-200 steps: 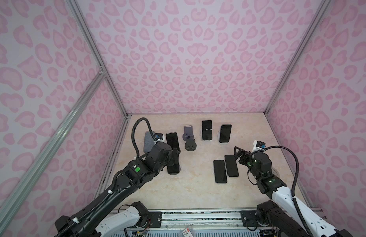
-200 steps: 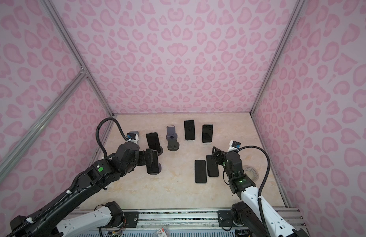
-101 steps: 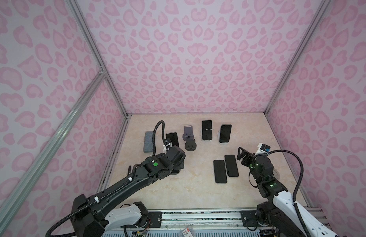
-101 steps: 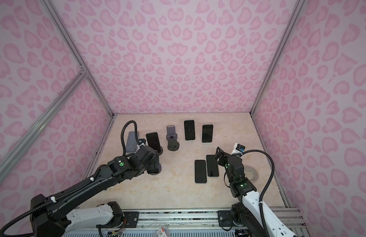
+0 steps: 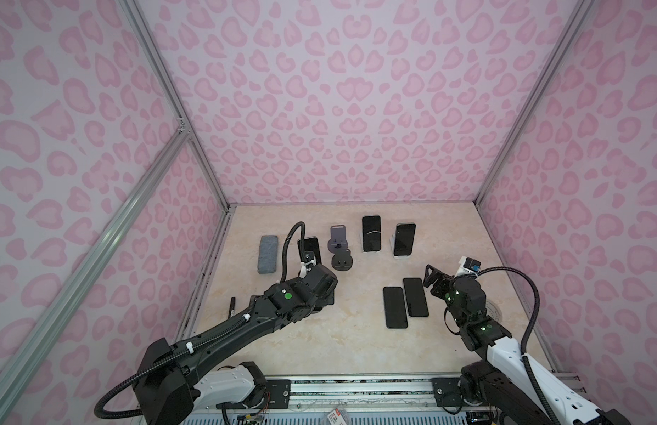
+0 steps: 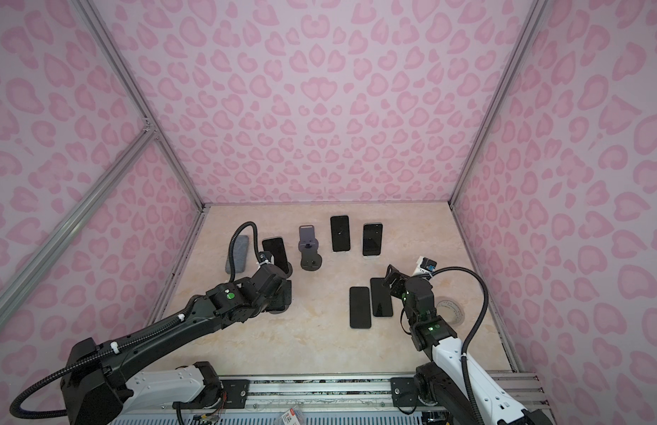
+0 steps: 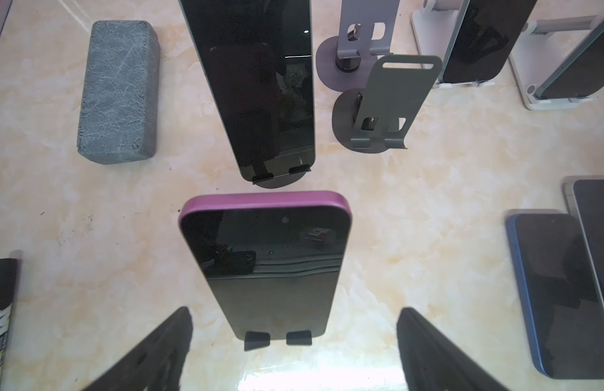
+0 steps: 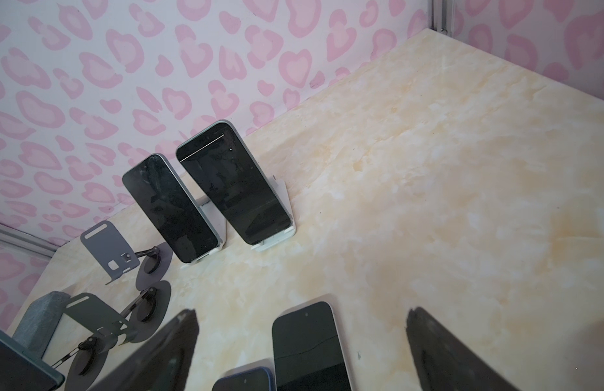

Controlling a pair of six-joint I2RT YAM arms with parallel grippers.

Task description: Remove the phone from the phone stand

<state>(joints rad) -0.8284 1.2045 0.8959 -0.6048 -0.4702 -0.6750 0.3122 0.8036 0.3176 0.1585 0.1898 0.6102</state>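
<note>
Worktop point(image 5: 319, 342): pale marbled slab boxed in by pink heart-print walls point(image 5: 319, 110); every place below is given from the purple phone.
Left claw point(image 7: 294, 315): spread wide and empty, its fingers point(image 7: 151, 352) on either side of the purple phone's lower end and touching neither edge. It looks lined up to pinch the long sides.
Purple phone point(image 7: 265, 267): the task's thing, screen dark, leaning back on its phone stand. The left wrist hides it in both top views.
Phone stand point(image 7: 277, 339): only two dark lip tabs show, hooked under the purple phone's bottom edge. That suggests lifting the phone up and out, not dragging it forward.
Marker point(image 5: 232, 307): lies flat to the robot's left of the purple phone, apart from it.
Right claw point(image 8: 302, 313): released and holding nothing, well apart on the robot's right, apparently parked clear.
Flat phones point(image 5: 395, 307): two lying side by side below the right claw, off any stand.
Second propped phone point(image 7: 260, 88): just beyond the purple phone, on its own dark stand.
Gray block point(image 5: 268, 254): beyond it, to the robot's left.
Empty stands point(image 5: 341, 259): beyond it, to the robot's right, one dark and one lilac.
Far phones point(image 5: 371, 233): two propped on white stands, farthest from it, near the back wall.
</note>
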